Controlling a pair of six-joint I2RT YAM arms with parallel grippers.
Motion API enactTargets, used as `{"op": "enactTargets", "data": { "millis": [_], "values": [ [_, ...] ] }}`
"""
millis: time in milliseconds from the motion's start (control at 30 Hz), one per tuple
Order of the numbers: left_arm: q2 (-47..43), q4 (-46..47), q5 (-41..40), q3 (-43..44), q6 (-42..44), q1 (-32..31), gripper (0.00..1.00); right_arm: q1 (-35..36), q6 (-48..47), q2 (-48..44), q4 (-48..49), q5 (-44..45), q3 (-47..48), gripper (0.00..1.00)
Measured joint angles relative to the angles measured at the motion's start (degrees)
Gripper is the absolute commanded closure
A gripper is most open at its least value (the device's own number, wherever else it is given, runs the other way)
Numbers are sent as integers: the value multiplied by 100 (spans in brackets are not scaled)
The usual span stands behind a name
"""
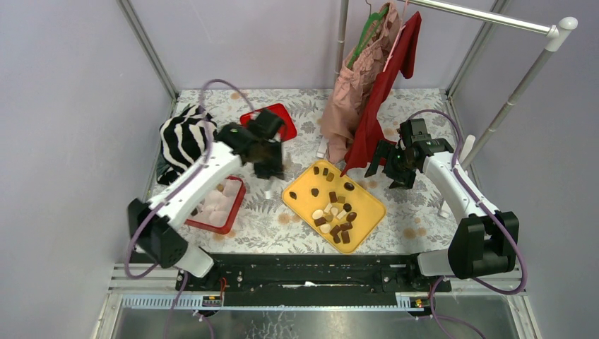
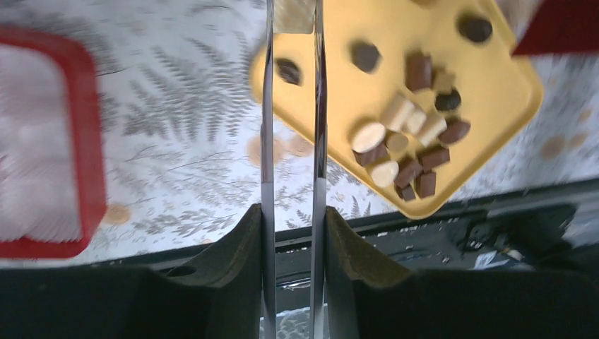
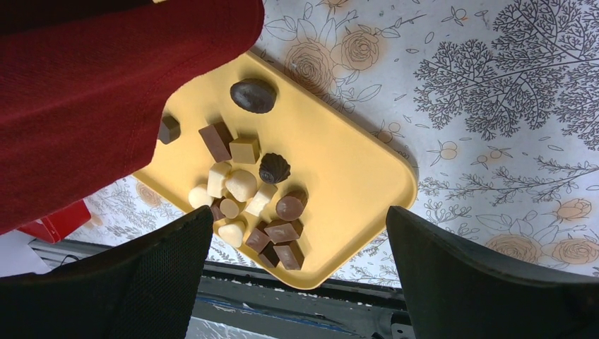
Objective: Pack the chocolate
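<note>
Several chocolate pieces, dark brown, tan and cream, lie on a yellow tray at mid-table. They also show in the left wrist view and the right wrist view. My left gripper is shut on metal tongs, which pinch a cream piece at their tips, over the table between the tray and the red box. My right gripper is open and empty, raised beyond the tray's far right side, jaws wide apart.
The red box holds a white compartment insert. A red lid lies at the back. A striped cloth lies far left. Pink and red garments hang from a rack; the red one overlaps the tray's far end.
</note>
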Motion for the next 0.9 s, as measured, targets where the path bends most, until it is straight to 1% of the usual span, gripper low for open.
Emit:
{"op": "enactTargets", "data": {
  "millis": [33,67,167,267,400,533,667,900],
  "values": [
    [-264,-28,-7,-114,-68,369,97,0,-2,0,2,-11,0,0],
    [-431,-70,-13,-181,-118,549,96,0,-4,2,7,-22,0,0],
    [-1086,-339,-90,-503,-291,1349,96,0,-17,4,17,-31,0,0],
    [-1443,-686,-197,-796,-411,1814,96,0,-42,4,26,-44,0,0],
    [-1545,-1143,-463,-1121,-627,2258,96,0,-59,4,39,-57,-2,0],
    [-1690,-1355,-730,-1419,-837,2726,96,0,-61,4,44,-107,-4,0],
    [-1812,-1523,-890,-1685,-994,2988,94,0,-59,9,55,-188,-4,0],
    [-1668,-1458,-898,-1742,-1029,2990,91,0,-59,13,63,-192,-4,0]
  ]
}}
